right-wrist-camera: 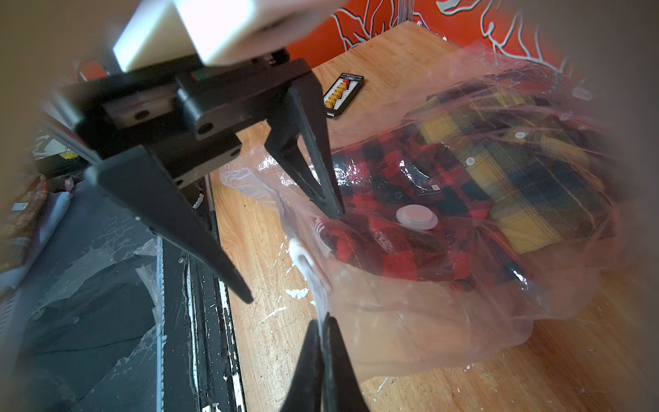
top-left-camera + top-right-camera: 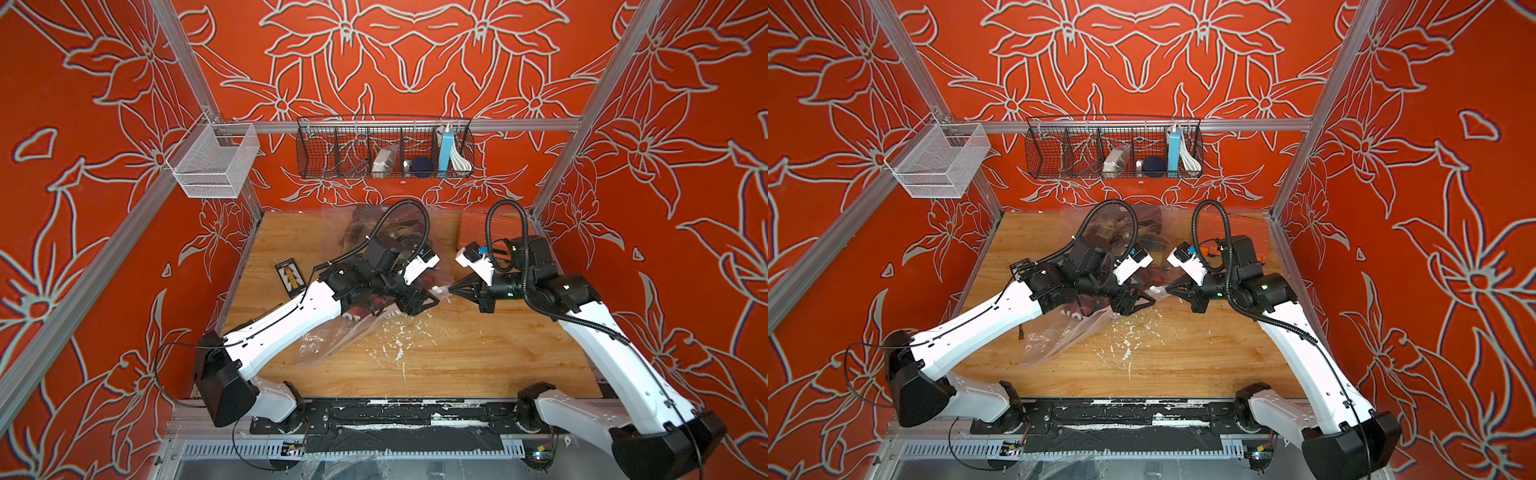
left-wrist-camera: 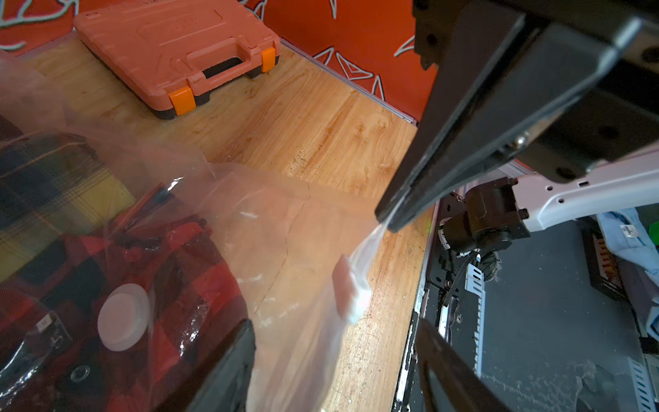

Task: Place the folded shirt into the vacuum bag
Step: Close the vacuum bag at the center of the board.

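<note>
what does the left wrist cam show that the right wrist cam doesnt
Only the left wrist view shows the orange tool case on the table. Only the right wrist view shows the black connector board. Both show the vacuum bag holding the red plaid shirt and a yellow plaid shirt, its white valve, and the right gripper shut on the bag's edge.

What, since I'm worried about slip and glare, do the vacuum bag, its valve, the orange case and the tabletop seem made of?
Vacuum bag: thin clear plastic film, glossy; it crinkles and shirts show through.
Valve: rigid-looking white plastic, matte.
Orange case: moulded hard plastic, ribbed lid, dull sheen.
Tabletop: wood or wood-look laminate, visible grain; cannot tell which.
</note>
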Controlling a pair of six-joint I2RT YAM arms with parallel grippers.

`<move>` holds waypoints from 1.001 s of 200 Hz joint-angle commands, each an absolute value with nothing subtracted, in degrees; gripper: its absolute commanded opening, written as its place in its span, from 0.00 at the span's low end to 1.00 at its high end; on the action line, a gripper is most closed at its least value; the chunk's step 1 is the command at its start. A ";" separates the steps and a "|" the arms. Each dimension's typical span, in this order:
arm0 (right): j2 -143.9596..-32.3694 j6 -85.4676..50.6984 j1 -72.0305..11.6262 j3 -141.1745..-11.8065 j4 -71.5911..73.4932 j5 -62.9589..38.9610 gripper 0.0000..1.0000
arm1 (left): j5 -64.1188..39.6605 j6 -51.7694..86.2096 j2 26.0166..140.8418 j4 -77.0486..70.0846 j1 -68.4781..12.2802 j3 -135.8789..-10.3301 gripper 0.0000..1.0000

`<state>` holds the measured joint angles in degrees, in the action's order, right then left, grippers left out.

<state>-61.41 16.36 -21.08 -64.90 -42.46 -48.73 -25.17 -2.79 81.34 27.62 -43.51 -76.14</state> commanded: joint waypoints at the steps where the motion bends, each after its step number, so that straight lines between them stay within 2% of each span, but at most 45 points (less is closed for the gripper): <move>1: -60.56 17.15 -21.53 -66.97 -42.95 -52.19 0.00 | -28.02 -3.58 83.83 25.93 -43.81 -79.30 0.65; 36: -60.81 16.03 -21.53 -66.54 -41.85 -52.83 0.00 | -28.92 -4.83 86.48 26.02 -43.99 -80.92 0.54; 69: -60.91 16.07 -21.53 -66.76 -42.11 -51.45 0.00 | -29.08 -6.76 87.62 27.31 -44.03 -81.91 0.33; 112: -61.55 16.79 -21.59 -67.85 -43.41 -49.35 0.00 | -24.99 -10.91 85.75 30.61 -43.56 -80.67 0.16; 147: -61.35 16.64 -21.18 -68.21 -43.03 -49.27 0.00 | -22.10 -12.21 84.22 31.53 -42.36 -77.23 0.13; 200: -61.57 13.20 -21.53 -64.25 -37.55 -51.29 0.00 | -32.17 -4.79 82.84 22.96 -42.45 -76.61 0.04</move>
